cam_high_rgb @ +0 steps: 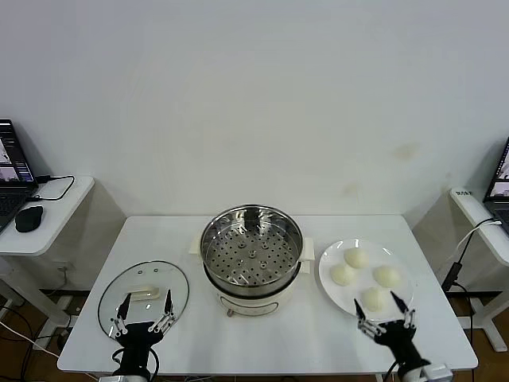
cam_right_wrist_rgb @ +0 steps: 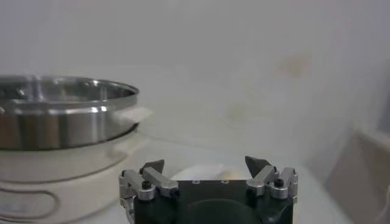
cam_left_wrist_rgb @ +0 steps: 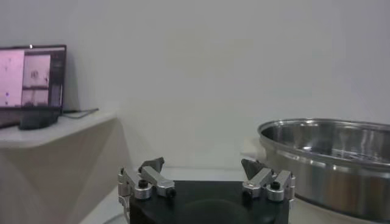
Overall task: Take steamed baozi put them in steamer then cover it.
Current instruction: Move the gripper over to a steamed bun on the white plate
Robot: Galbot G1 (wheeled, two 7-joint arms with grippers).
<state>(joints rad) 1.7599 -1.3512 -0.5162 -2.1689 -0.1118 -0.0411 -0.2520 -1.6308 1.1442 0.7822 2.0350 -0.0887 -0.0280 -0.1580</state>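
Head view: steamer (cam_high_rgb: 251, 253) mid-table, cover (cam_high_rgb: 143, 297) flat at its left, four baozi (cam_high_rgb: 355, 257) on a plate (cam_high_rgb: 328, 280) (at its right). Left gripper (cam_high_rgb: 144, 307) over the cover, right gripper (cam_high_rgb: 385, 312) by the plate.

Left wrist view: left gripper (cam_left_wrist_rgb: 204, 171) spread wide, holding nothing.

Right wrist view: right gripper (cam_right_wrist_rgb: 206, 171) likewise.

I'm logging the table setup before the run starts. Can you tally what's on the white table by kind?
baozi: 4, all on the plate
plate: 1
steamer: 1, nothing in it
cover: 1, lying flat on the table
Total: 7

The left gripper and right gripper hover open at the near edge.
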